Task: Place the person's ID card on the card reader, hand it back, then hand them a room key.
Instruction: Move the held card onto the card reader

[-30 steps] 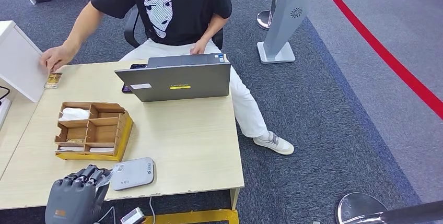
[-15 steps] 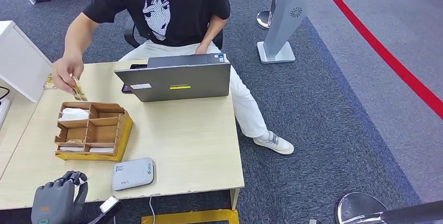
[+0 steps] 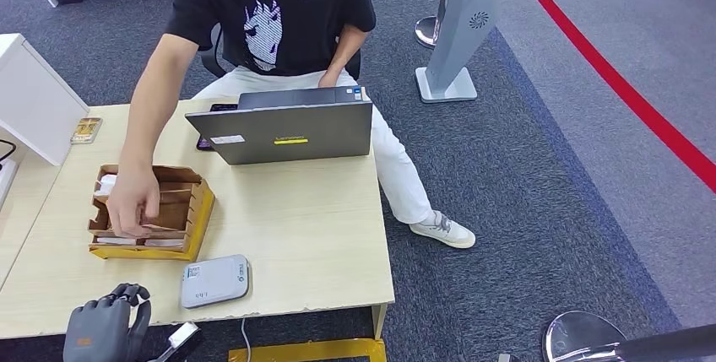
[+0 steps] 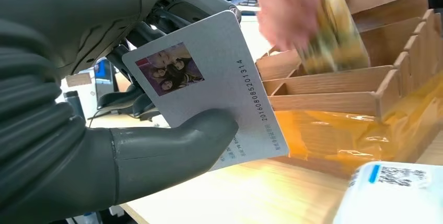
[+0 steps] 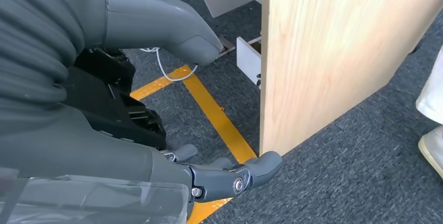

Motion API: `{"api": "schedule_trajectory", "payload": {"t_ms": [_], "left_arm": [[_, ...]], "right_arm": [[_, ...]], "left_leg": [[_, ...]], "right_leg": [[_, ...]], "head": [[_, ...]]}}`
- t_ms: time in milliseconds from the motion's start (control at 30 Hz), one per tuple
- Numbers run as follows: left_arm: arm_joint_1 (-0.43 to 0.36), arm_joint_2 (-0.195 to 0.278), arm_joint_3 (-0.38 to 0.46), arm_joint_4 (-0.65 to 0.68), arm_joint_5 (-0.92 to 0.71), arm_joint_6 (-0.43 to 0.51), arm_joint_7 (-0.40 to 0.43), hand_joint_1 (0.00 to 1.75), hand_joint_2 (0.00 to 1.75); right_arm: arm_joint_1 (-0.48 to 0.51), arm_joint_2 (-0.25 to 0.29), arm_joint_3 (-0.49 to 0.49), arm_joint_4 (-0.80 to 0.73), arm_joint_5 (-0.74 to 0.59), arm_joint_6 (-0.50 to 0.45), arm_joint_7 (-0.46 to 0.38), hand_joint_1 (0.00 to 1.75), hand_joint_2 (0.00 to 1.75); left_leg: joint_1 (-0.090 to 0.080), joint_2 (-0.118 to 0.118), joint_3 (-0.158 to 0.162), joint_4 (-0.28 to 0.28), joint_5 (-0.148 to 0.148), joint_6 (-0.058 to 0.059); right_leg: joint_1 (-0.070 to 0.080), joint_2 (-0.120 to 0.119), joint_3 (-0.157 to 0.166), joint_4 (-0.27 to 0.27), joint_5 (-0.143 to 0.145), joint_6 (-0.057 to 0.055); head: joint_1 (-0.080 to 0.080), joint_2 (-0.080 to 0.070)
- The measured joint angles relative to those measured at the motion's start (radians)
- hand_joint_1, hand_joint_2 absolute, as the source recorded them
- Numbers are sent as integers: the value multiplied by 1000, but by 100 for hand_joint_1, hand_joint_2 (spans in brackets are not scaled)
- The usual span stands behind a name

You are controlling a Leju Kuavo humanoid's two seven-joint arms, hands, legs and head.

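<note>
In the head view, the left hand [image 3: 105, 326] sits at the lower left, over the worktop's front edge, short of the grey card reader [image 3: 214, 280]; a person's hand [image 3: 132, 203] reaches into the wooden organizer [image 3: 190, 210]. In the left wrist view, thumb and fingers [image 4: 156, 148] clamp the ID card [image 4: 209, 85], so reading, return and key appear pending. In the right wrist view, the right hand [image 5: 209, 174] hangs empty, fingers apart, beside the worktop's side.

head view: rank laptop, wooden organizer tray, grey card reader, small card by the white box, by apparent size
1. Open grey laptop
2. Brown wooden compartment tray, partly hidden by the person's hand
3. Flat grey card reader
4. Small yellowish card beside the white box
</note>
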Motion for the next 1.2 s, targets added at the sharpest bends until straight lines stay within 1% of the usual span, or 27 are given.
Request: {"api": "schedule_trajectory", "payload": {"t_ms": [200, 333, 400, 533, 633, 800, 1033, 1200], "left_arm": [[0, -7, 0, 0, -1, 2, -5, 175, 175], [7, -16, -6, -12, -9, 33, -35, 175, 175], [16, -22, -27, -35, -17, 42, -35, 175, 175], [24, -23, -105, -79, -26, 39, -1, 175, 175], [24, -21, -153, -89, -27, 37, 16, 175, 175], [21, -12, -188, -87, -17, 38, 33, 175, 175], [12, 0, -191, -54, 6, 41, 41, 175, 175], [-19, 13, -190, 47, -11, 43, 53, 175, 175]], "right_arm": [[0, 0, 0, 0, 0, 0, 0, 0, 175], [0, 0, 0, 0, 10, 0, 0, 0, 175], [0, 0, -2, 0, 19, 0, 1, 0, 175], [0, 3, -7, -1, 36, 0, 1, 0, 175], [0, 5, -8, -1, 44, 1, 2, 0, 175], [0, 8, -9, -3, 57, 3, 3, 0, 175], [0, 9, -11, -5, 77, 5, 4, 0, 175], [-1, 14, -11, -5, 101, 5, 9, 0, 175]], "left_leg": [[0, 0, 0, 0, 0, 0], [0, 0, 0, 0, 0, 0], [0, 0, 0, 0, 0, 0], [-1, 0, 0, 0, 0, 0], [0, 0, 0, 0, 0, 0], [0, 0, 0, 0, 0, 0], [0, 0, 0, 0, 0, 0], [0, 0, 0, 0, 0, 0]], "right_leg": [[0, 0, 0, 0, 0, 0], [0, 0, 0, 0, 0, 0], [0, 0, 0, 0, 0, 0], [0, 0, 0, 0, 0, 0], [0, 0, 0, 0, 0, 0], [0, 0, 0, 0, 0, 0], [0, 0, 0, 0, 0, 0], [0, 0, 0, 0, 0, 0]], "head": [[0, 0], [0, 0], [0, 0], [0, 0], [0, 0], [0, 0], [0, 0], [0, 0]]}}
